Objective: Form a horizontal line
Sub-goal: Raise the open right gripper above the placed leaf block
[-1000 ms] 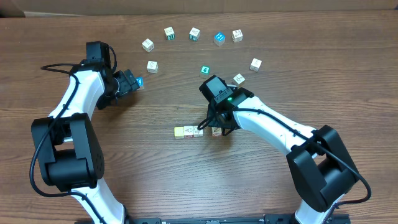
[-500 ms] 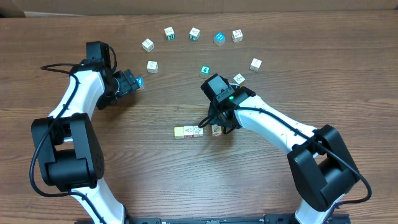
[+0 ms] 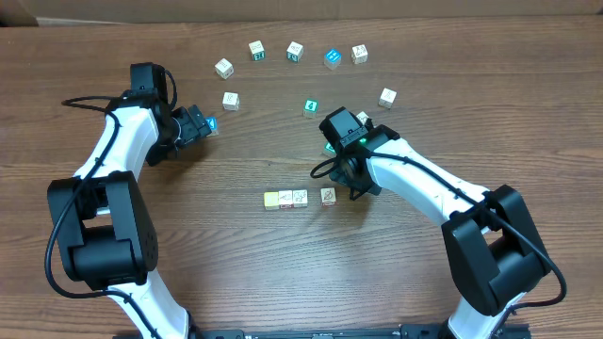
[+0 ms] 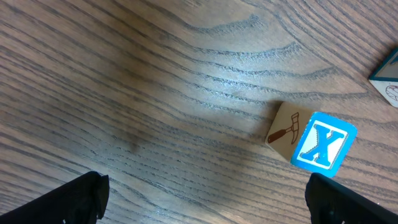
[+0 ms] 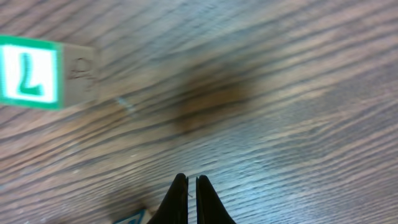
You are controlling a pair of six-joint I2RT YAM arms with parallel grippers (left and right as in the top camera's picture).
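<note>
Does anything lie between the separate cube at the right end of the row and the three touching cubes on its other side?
Nothing visible does. Only bare table separates the end cube from the white cube, which touches another white cube.

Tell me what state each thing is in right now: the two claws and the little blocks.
left gripper, open, holding nothing.
blue X cube, resting on the table ahead of the left gripper, not gripped.
right gripper, shut, holding nothing.
row of cubes, lying on the table, untouched by either gripper.
rightmost cube, apart from the rest of the row by a small gap.
green L cube, resting on the table, not gripped.
</note>
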